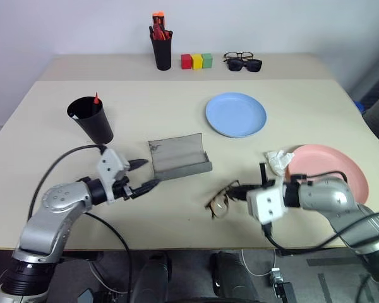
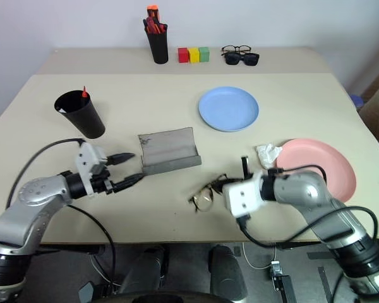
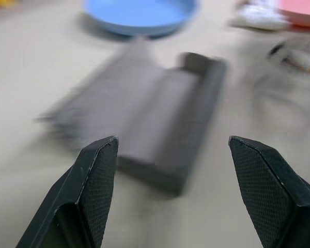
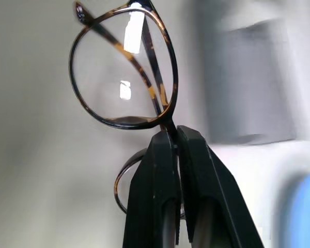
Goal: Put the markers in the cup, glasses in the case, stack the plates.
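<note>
While the right pincer is clenched on the bridge of the glasses, they hang near the front edge of the bench, between the pink plate and the open grey case. Just left of that case, the left pincer is released, its fingers spread and nothing between them. Farther back sits the light blue plate, and the black cup stands toward the left.
</note>
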`<state>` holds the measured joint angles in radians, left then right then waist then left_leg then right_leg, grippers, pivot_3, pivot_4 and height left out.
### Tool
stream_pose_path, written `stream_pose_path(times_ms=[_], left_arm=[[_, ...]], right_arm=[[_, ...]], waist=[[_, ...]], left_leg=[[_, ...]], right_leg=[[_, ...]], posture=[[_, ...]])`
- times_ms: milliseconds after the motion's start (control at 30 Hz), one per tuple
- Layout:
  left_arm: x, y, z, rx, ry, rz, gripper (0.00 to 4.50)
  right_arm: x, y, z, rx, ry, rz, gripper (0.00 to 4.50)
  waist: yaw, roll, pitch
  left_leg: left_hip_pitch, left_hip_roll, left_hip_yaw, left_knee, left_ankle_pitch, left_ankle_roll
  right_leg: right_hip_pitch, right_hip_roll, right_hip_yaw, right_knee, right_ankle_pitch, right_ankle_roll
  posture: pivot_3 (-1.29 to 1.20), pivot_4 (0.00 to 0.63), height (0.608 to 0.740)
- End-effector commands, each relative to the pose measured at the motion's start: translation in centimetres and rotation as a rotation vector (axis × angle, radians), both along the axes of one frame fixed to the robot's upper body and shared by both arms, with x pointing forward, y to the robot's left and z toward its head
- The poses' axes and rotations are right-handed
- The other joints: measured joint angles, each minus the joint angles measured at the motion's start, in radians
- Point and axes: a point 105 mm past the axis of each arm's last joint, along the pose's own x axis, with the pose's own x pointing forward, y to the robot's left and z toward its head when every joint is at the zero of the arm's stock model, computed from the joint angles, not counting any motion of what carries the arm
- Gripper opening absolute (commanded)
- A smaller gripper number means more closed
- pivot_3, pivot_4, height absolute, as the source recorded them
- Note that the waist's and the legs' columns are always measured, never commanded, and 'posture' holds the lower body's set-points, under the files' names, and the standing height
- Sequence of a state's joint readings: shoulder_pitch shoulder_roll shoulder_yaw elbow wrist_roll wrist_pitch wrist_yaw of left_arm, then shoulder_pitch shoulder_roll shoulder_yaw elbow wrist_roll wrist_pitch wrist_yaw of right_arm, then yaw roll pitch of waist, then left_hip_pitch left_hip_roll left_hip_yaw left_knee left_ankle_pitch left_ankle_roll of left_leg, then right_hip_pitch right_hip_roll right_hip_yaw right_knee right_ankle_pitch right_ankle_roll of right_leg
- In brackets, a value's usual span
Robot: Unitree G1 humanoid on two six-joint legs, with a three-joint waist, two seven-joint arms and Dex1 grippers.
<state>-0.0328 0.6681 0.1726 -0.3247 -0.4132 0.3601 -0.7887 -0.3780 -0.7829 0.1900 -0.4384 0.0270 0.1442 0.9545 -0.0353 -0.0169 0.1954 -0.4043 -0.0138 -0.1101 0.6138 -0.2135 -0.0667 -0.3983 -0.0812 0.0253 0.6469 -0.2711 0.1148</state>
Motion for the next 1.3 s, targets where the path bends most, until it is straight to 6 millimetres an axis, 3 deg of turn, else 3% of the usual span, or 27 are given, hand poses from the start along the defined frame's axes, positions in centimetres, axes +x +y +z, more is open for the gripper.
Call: stream_pose_path(times_ms=[33, 167, 233, 300, 500, 767, 867, 1100, 1300], left_arm=[[-0.4, 3.0, 0.0, 0.063, -0.036, 0.114, 3.49], [-0.9, 3.8, -0.5, 0.084, -0.028, 0.137, 3.49], [-1.0, 3.8, -0.4, 0.077, -0.032, 0.142, 3.49], [-1.2, 3.9, -0.2, 0.07, -0.038, 0.151, 3.49], [-1.6, 3.8, 0.3, 0.039, -0.042, 0.151, 3.49], [-1.4, 2.9, 0.1, 0.025, -0.033, 0.12, 3.49], [-1.1, 2.5, 0.3, 0.006, -0.024, 0.103, 3.49], [0.0, 2.2, 0.8, 0.011, -0.05, 0.092, 3.49], [1.0, 2.1, 2.2, -0.023, -0.087, 0.097, 3.49]], right_arm=[[2.1, 3.3, 4.3, 0.148, -0.027, -0.065, 0.06], [5.1, 6.8, 5.1, 0.241, -0.011, -0.153, 0.06], [5.9, 8.2, 4.6, 0.235, -0.003, -0.168, 0.06], [6.5, 9.5, 2.8, 0.212, 0.05, -0.19, 0.06], [5.6, 7.9, -1.4, 0.055, 0.146, -0.236, 0.06], [5.4, 6.9, -2.5, -0.001, 0.145, -0.291, 0.06], [5.4, 7.3, -2.1, 0.018, 0.155, -0.279, 0.88], [6.2, 7.2, -1.1, 0.051, 0.085, -0.31, 4.41], [6.0, 7.5, -0.3, 0.109, 0.082, -0.285, 4.41]], waist=[[-0.006, 0.0, 0.0], [-0.002, -0.001, -0.001], [0.008, -0.001, -0.001], [0.016, -0.002, -0.001], [0.02, -0.001, -0.001], [0.0, -0.001, -0.001], [-0.004, -0.001, -0.001], [-0.008, -0.001, -0.001], [-0.007, -0.001, -0.001]], left_leg=[[0.0, 0.0, 0.0, 0.0, 0.0, 0.0], [0.0, 0.0, -0.001, -0.002, 0.0, 0.0], [-0.002, 0.0, -0.002, -0.001, 0.0, 0.0], [-0.004, -0.002, -0.002, -0.001, 0.0, 0.0], [-0.004, -0.003, -0.002, -0.001, 0.0, 0.0], [-0.004, -0.001, -0.002, -0.001, 0.0, 0.0], [-0.004, -0.001, -0.002, -0.001, 0.0, 0.0], [-0.004, -0.001, -0.002, -0.001, 0.0, 0.0], [-0.004, -0.001, -0.002, -0.001, 0.0, 0.0]], right_leg=[[0.0, 0.0, 0.0, 0.0, 0.0, -0.001], [-0.002, 0.001, -0.001, 0.001, -0.001, -0.002], [-0.002, 0.0, -0.002, 0.001, 0.0, -0.002], [-0.005, -0.001, -0.001, 0.001, 0.0, -0.001], [-0.005, -0.002, -0.001, 0.001, 0.0, -0.001], [-0.006, 0.0, -0.001, 0.003, 0.0, -0.001], [-0.006, 0.0, -0.001, 0.003, 0.0, -0.001], [-0.006, 0.0, -0.001, 0.003, 0.0, -0.001], [-0.006, 0.0, -0.001, 0.003, 0.0, -0.001]], posture=[[0.0, 0.15, 0.74], [0.0, 0.15, 0.74], [0.0, 0.15, 0.74], [0.0, 0.15, 0.74], [0.0, 0.15, 0.74], [0.0, 0.15, 0.74], [0.0, 0.15, 0.74], [0.0, 0.15, 0.74], [0.0, 0.15, 0.74]])
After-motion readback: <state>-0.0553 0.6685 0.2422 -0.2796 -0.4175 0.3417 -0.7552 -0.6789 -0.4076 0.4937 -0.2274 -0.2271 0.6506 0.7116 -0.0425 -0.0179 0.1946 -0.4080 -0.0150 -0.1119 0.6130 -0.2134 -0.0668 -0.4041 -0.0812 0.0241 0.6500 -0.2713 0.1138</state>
